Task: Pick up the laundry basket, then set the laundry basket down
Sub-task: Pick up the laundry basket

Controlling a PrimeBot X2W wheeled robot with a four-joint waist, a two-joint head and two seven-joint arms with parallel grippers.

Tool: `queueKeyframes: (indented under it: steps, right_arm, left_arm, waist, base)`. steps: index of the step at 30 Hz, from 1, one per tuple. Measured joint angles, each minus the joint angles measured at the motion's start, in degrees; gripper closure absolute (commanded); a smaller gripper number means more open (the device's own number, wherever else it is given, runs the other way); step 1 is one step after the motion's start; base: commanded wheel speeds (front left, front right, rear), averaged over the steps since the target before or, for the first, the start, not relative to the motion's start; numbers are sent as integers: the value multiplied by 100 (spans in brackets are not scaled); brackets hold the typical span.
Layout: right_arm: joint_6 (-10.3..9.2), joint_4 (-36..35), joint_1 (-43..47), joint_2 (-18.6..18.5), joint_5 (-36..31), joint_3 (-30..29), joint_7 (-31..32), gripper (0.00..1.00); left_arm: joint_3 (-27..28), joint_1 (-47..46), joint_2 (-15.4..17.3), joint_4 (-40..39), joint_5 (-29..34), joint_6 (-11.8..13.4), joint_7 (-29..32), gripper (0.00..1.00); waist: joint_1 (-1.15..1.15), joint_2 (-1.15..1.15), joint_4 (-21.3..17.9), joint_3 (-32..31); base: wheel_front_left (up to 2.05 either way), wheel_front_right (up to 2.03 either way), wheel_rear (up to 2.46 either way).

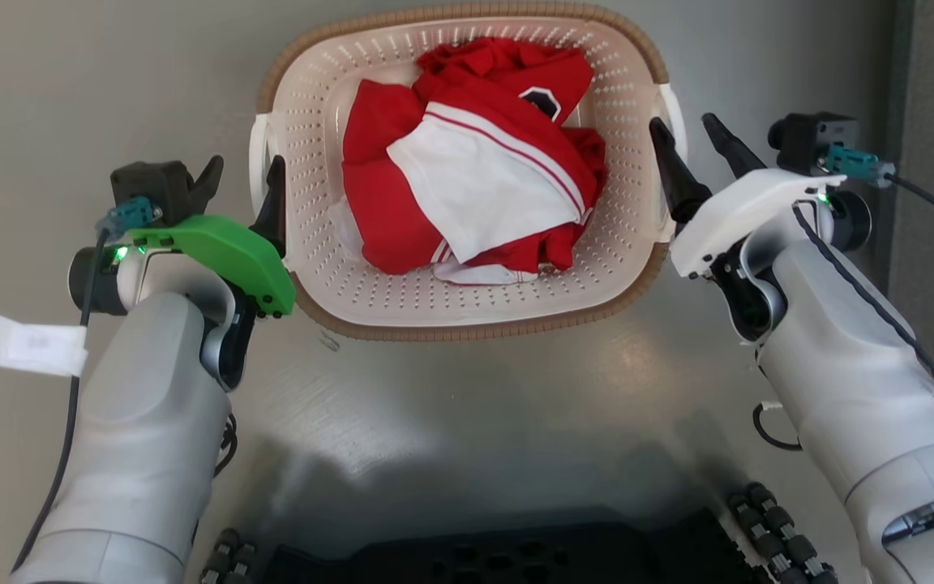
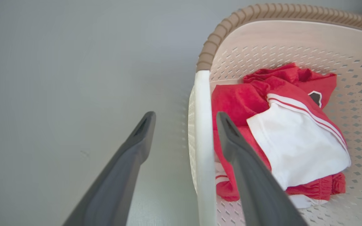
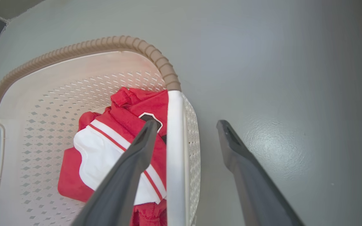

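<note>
fingers [image 2: 127,163] apart on left gripper [image 1: 246,166] and right gripper [image 1: 683,122]; each straddling laundry basket [image 1: 317,268] side

Open grey floor [image 1: 94,73] lay outside each side of the laundry basket [image 1: 467,328], whose white handles [image 2: 201,125] sat between the spread fingers of my left gripper [image 1: 246,166] and right gripper [image 1: 684,122], with heaped red-and-white clothing [image 1: 475,170] crowding the inside.
</note>
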Motion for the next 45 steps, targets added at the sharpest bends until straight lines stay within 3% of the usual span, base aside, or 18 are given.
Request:
queueKeyframes:
  steps: [7,24,25,26,27,28,29,30,45]
  right_arm:
    - [0,281,-330,12,8,343,162,0]
    - [4,788,-715,18,371,463,226,0]
    - [5,806,-725,18,386,481,225,0]
    - [5,821,-738,19,409,498,225,4]
    - [5,832,-754,20,427,514,224,36]
    - [5,842,-771,21,452,528,218,58]
    - [5,849,-793,22,461,546,215,85]
    - [5,850,-812,23,461,571,200,100]
    - [-2,1049,-805,84,699,922,88,100]
  left_arm:
    - [-234,-291,-1,265,-244,-44,178,0]
    - [-598,-695,-7,609,-645,-48,222,0]
    - [-633,-702,-7,613,-664,-48,222,9]
    - [-675,-708,-7,616,-710,-48,221,18]
    - [-713,-719,-7,621,-758,-48,221,54]
    - [-739,-733,-8,622,-797,-48,220,73]
    - [-766,-754,-8,621,-833,-48,219,100]
    - [-806,-765,-8,614,-893,-48,211,100]
    - [-1368,-755,-58,710,-1395,-83,162,100]
  waist:
    - [0,0,41,252]
    - [0,0,88,533]
    - [0,0,89,535]
    - [0,0,91,536]
    - [0,0,93,538]
    - [0,0,94,538]
    - [0,0,96,538]
    - [0,0,98,536]
    - [0,0,132,199]
  base:
    - [0,0,0]
    - [0,0,0]
    - [0,0,0]
    - [0,0,0]
    - [0,0,0]
    - [0,0,0]
    - [0,0,0]
    - [0,0,0]
    - [0,0,0]
